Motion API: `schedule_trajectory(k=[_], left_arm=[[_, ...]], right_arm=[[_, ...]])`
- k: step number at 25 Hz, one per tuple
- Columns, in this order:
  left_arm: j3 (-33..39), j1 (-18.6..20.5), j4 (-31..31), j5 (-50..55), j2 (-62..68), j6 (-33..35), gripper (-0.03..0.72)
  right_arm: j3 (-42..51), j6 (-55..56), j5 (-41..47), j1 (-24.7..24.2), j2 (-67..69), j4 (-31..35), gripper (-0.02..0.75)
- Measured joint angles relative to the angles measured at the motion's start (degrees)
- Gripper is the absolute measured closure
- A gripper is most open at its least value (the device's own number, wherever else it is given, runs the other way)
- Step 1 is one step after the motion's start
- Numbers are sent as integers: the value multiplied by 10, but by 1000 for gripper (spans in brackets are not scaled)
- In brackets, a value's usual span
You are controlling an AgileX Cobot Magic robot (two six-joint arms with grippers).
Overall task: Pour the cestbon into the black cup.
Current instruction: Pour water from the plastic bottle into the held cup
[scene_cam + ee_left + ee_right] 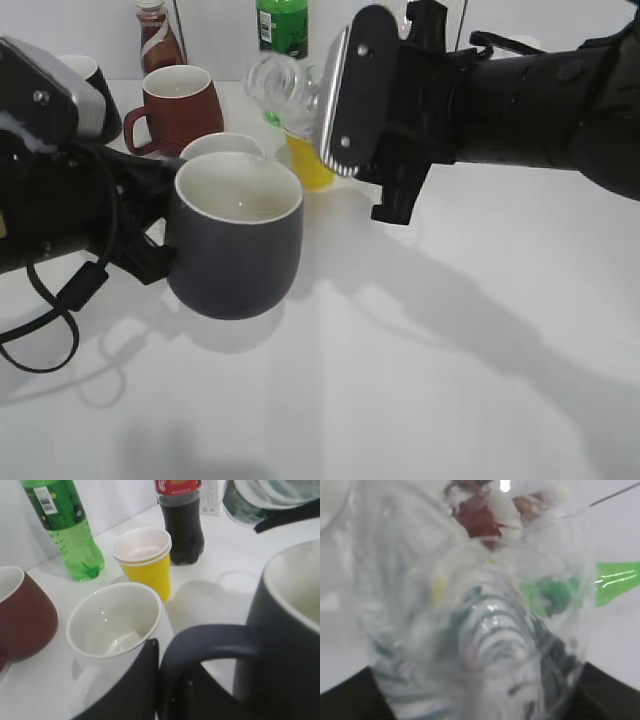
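Observation:
My left gripper [158, 238] is shut on the loop handle of the black cup [238, 245], a charcoal mug with a white inside, and holds it above the table. In the left wrist view the fingers [167, 680] clamp the handle of the black cup [287, 645]. My right gripper [328, 108] is shut on the cestbon [278, 85], tilted over, its clear end behind and above the cup's rim. The cestbon fills the right wrist view [485, 630], blurred, and shows at the top right of the left wrist view [260, 500]. No stream of water is visible.
Behind the cup stand a white mug [222, 146], a yellow paper cup [310, 168], a reddish-brown mug [182, 105], a green soda bottle [282, 25], a cola bottle [158, 38] and a glossy black mug [88, 72]. White table [450, 380] lies in front.

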Motion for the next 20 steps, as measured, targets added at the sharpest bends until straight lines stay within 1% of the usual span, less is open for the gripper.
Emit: schedule_trajectory(k=[5, 9, 20], left_arm=[[0, 0, 0, 3, 0, 0, 645], [0, -3, -1, 4, 0, 0, 645], [0, -34, -1, 4, 0, 0, 645]], right_arm=[[0, -114, 5, 0, 0, 0, 295], [0, -162, 5, 0, 0, 8, 295], [-1, -333, 5, 0, 0, 75, 295]])
